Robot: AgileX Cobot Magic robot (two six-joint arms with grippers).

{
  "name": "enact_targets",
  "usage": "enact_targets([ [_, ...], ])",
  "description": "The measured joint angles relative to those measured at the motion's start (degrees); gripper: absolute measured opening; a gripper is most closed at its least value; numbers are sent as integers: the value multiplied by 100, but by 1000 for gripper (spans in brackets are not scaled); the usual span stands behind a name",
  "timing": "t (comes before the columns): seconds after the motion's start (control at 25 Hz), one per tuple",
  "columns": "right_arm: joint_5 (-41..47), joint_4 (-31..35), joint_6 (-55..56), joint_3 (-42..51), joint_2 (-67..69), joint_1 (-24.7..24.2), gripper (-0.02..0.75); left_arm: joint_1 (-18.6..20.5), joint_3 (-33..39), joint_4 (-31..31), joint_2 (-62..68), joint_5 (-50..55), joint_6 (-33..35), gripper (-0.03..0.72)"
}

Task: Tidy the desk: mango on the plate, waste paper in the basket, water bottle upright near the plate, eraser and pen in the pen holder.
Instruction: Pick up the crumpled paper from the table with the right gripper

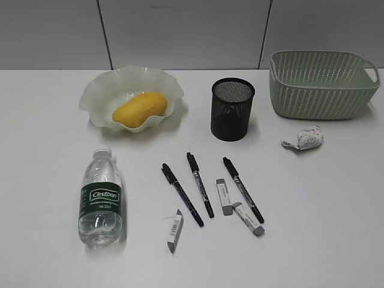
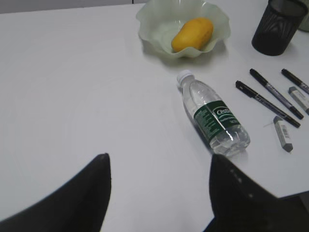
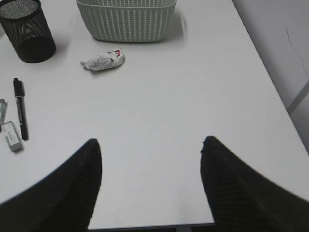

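both claws: broad, matte black fingers [image 2: 77,203] with tapered tips.

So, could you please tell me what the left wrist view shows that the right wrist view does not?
Only the left wrist view shows the mango lying in the plate and the water bottle lying on its side on the desk.

Only the right wrist view shows the basket and the waste paper lying on the desk just in front of it.

Both show the pen holder standing upright, some of the pens and erasers beside it, and an open claw with nothing in it: left claw, right claw.
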Motion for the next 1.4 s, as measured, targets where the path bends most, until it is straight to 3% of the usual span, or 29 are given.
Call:
enact_targets([
  [0.16, -78, 220, -126, -32, 202, 0, 511, 0, 19, -65, -513, 19, 103, 480],
  [0.32, -481, 551, -387, -160, 1284, -5, 511, 0, 19, -91, -599, 23, 127, 480],
  [0.48, -1468, 1077, -531, -275, 3162, -5, 511, 11, 19, -99, -599, 23, 134, 478],
  [0.64, -2502, 1721, -539, -606, 5714, -5, 511, 414, 19, -167, -599, 23, 139, 478],
  [0.88, -2946, 2330, -517, -2202, 8909, 81, 515, 745, 19, -190, -601, 23, 139, 478],
  [1.16, -2745, 2206, 649, -3902, 11031, 679, 517, 956, 19, -196, -601, 23, 139, 478],
  [1.4, -2395, 566, 2513, -4351, 11825, 1061, 514, 1025, 19, -201, -601, 23, 139, 468],
])
